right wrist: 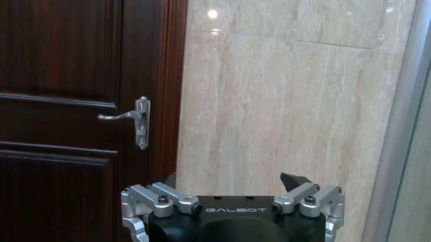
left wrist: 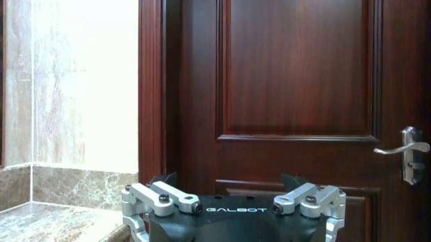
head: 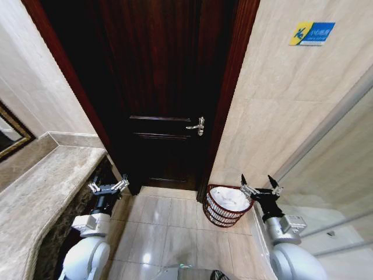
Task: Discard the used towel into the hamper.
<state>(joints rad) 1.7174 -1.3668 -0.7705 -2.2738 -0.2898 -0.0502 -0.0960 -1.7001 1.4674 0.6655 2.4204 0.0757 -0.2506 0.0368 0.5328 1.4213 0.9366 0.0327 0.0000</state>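
The hamper, a small round dark red-brown wire basket, stands on the floor in the corner between door frame and beige wall. A white towel lies inside it, filling the top. My right gripper hangs open just right of the hamper's rim, its fingers spread with nothing between them; in the right wrist view this gripper faces the wall beside the door. My left gripper is held open and empty at the left, by the counter's end; in the left wrist view it faces the door.
A dark wood door with a silver lever handle stands shut straight ahead. A marble counter runs along the left. A glass partition with a metal frame lines the right. Tiled floor lies between the arms.
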